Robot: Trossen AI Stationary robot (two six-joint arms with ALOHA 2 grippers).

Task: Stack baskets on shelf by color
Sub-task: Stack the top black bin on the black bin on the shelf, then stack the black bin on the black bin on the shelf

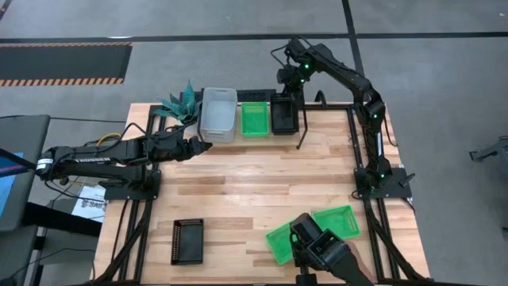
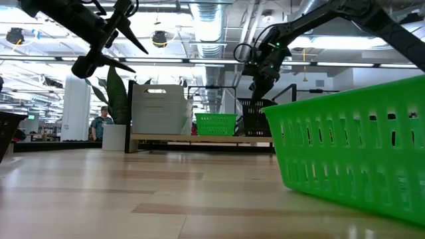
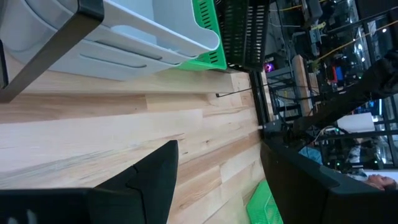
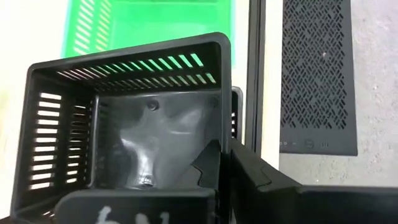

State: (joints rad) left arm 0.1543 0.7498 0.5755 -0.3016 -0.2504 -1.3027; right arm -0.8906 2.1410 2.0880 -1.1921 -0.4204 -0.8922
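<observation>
**Black basket at risk of snagging on release**

The right end effector [image 4: 219, 163] was seen straddling the wall of a black basket [image 4: 124, 118] on the shelf [image 1: 311, 125], its fingers narrowly parted. Just beyond lay a green basket [image 1: 255, 117]. A dragged rim on withdrawal was judged possible. The left end effector [image 1: 198, 146] hung open, well apart.
</observation>
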